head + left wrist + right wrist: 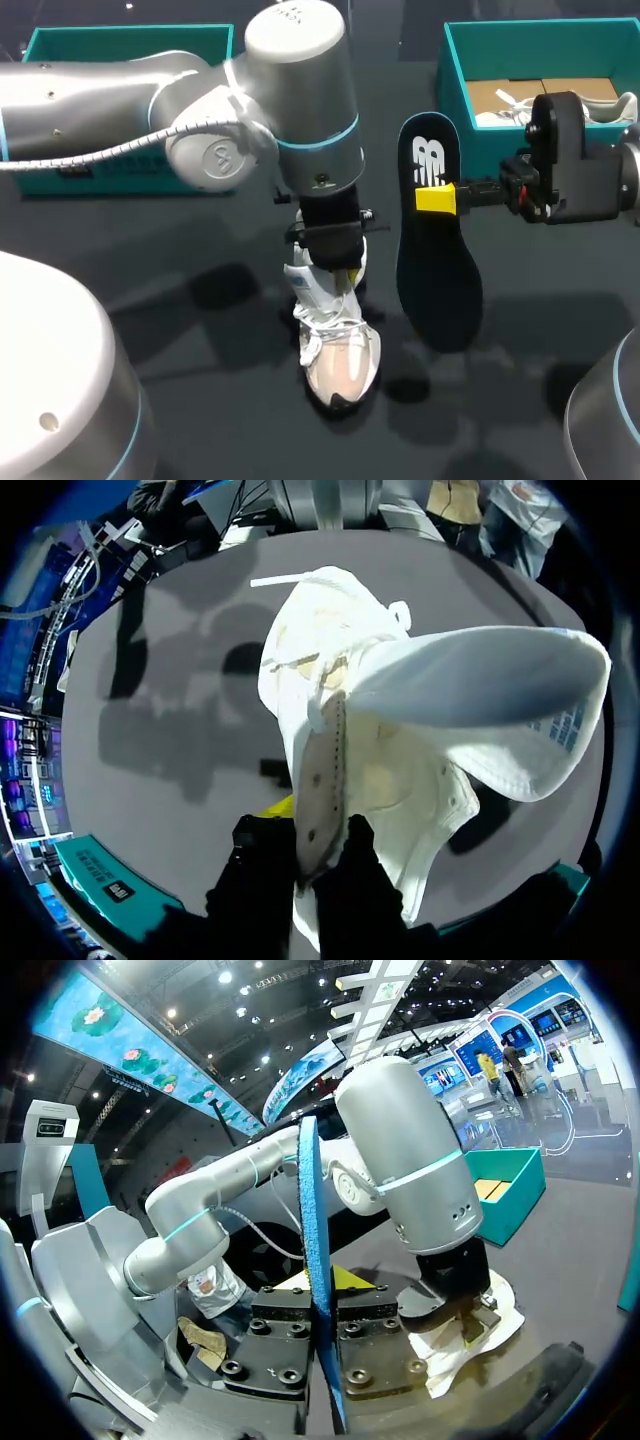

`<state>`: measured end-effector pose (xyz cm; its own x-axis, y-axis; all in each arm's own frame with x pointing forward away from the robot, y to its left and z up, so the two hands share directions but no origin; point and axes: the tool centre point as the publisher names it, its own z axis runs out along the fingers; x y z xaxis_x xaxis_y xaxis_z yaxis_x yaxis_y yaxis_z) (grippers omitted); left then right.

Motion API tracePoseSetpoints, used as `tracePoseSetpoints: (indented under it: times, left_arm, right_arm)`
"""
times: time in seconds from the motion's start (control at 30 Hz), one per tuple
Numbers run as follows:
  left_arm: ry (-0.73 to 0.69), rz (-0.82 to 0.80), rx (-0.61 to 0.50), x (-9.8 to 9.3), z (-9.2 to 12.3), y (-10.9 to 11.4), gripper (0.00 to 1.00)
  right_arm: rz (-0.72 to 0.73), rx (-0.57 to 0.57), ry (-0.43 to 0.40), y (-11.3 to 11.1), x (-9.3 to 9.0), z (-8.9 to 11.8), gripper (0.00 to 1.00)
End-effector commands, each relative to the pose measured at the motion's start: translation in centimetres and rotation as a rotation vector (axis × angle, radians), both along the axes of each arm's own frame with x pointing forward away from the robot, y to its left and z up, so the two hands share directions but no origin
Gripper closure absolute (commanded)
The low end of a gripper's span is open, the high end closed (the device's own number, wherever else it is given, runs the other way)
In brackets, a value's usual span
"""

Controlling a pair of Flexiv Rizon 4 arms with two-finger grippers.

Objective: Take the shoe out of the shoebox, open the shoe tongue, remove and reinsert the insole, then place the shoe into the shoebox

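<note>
A white shoe [338,350] with a pinkish toe sits mid-table, toe toward the front edge. My left gripper [335,262] comes down on it from above. In the left wrist view this gripper [318,825] is shut on the shoe's eyelet edge [322,770], and the tongue [480,695] is folded wide open. My right gripper [436,198] is shut on a black insole [435,260], holding it above the table to the right of the shoe. In the right wrist view the insole [312,1240] stands edge-on between the fingers of that gripper [322,1295], with the shoe [470,1325] beyond.
A teal shoebox [450,70] at the back right holds brown paper and a second white shoe [505,112]. Another teal box part [130,42] lies at the back left, behind my left arm. Dark bare table surrounds the shoe.
</note>
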<state>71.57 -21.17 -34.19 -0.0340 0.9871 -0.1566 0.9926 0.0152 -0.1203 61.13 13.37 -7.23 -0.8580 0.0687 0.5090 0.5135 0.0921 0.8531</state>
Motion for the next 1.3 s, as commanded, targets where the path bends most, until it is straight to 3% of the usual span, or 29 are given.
tracePoseSetpoints:
  times: [0.03, 0.63, 0.73, 0.83, 0.93, 1.0, 1.1, 1.3]
  left_arm:
    - [0.004, -0.02, 0.013, 0.1, -0.8, -0.4, 1.0]
    - [-0.005, -0.089, 0.049, 0.1, -3.0, -2.0, 1.0]
    - [-0.013, -0.093, 0.053, 0.1, -3.2, -2.2, 0.84]
    - [-0.024, -0.092, 0.053, 0.1, -3.3, -2.4, 0.59]
    - [-0.031, -0.073, 0.035, 0.4, -3.1, -2.6, 0.51]
    - [-0.045, -0.058, 0.002, 0.6, -2.5, -2.5, 0.25]
    - [-0.067, -0.037, -0.061, 0.9, -0.8, -2.4, 0.01]
    - [-0.128, 0.061, -0.247, 1.8, 3.9, -2.5, 0.0]
  right_arm:
    - [-0.002, -0.002, 0.001, 0.1, -0.1, 0.0, 1.0]
    - [-0.002, -0.002, 0.001, 0.1, -0.1, 0.0, 1.0]
    - [-0.002, -0.002, 0.001, 0.1, -0.1, 0.0, 1.0]
    - [-0.002, -0.002, 0.001, 0.1, -0.1, 0.0, 1.0]
    - [-0.002, -0.002, 0.001, 0.1, -0.1, 0.0, 1.0]
    - [-0.002, -0.002, 0.001, 0.1, -0.1, 0.0, 1.0]
    - [-0.002, -0.002, 0.001, 0.1, -0.1, 0.0, 1.0]
    - [-0.002, -0.002, 0.001, 0.1, -0.1, 0.0, 1.0]
